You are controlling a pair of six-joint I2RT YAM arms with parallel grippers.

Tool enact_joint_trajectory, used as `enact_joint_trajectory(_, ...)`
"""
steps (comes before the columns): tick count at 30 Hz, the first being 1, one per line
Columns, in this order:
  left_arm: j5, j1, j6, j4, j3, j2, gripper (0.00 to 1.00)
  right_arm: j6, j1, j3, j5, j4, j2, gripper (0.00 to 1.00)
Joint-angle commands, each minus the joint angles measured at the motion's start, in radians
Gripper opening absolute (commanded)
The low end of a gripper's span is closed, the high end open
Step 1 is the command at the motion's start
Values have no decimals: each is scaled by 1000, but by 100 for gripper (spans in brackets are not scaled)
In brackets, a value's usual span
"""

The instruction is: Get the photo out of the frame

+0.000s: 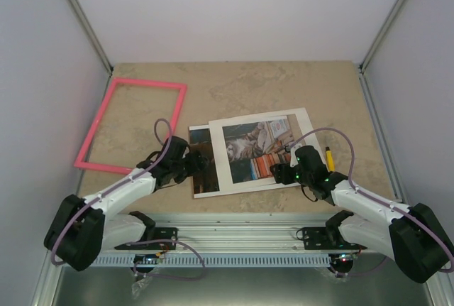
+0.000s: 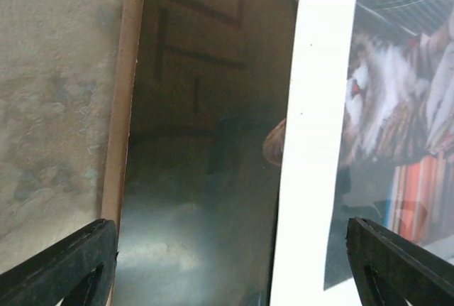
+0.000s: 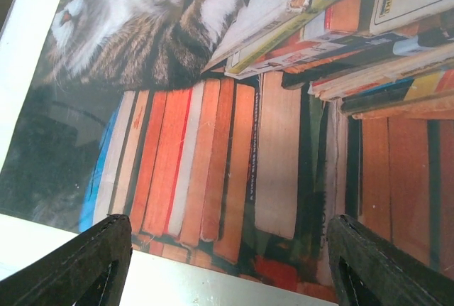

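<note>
1. The pink frame (image 1: 94, 125) lies flat at the upper left of the top view, well apart from the other pieces. It holds nothing, and I see bare table (image 1: 284, 82) through its opening.
2. The photo (image 1: 255, 151) is out of the frame, at the centre of the top view. It shows through the window of a white mat (image 1: 252, 117), with the cat to the left and orange book stacks at lower right.
3. A dark glossy panel (image 1: 201, 139) sticks out from under the mat's left side, slightly skewed to it. The left wrist view shows a thin brown edge on it (image 2: 117, 143). I can't tell if it is glass or board.
4. The left arm reaches in from lower left. The left gripper (image 1: 197, 165) sits low over the dark panel beside the mat's left border (image 2: 312, 143). Its fingertips (image 2: 64, 270) are spread wide at the bottom corners and hold nothing.
5. The right arm comes in from lower right. The right gripper (image 1: 281, 171) is over the mat's lower right area. In the right wrist view its fingertips (image 3: 85, 263) are also wide apart. The photo's (image 3: 234, 143) book rows lie between them and nothing is gripped. I can't tell if they touch the surface.
</note>
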Motion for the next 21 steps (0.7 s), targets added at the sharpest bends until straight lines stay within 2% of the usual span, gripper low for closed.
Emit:
enact_joint_trajectory(1, -12, 3, -29, -69, -22, -102, 90, -16, 6, -9, -3, 23, -1, 76)
enact_joint_trajectory(9, 65, 1, -84, -171, -123, -340, 89, -16, 6, -4, -1, 25, 13, 76)
enact_joint_trajectory(15, 164, -2, -71, -159, -170, -351, 87, -13, 7, -6, 5, 22, 11, 76)
enact_joint_trajectory(21, 174, -9, -70, -163, -180, -368, 83, -15, 7, -2, 2, 22, 21, 76)
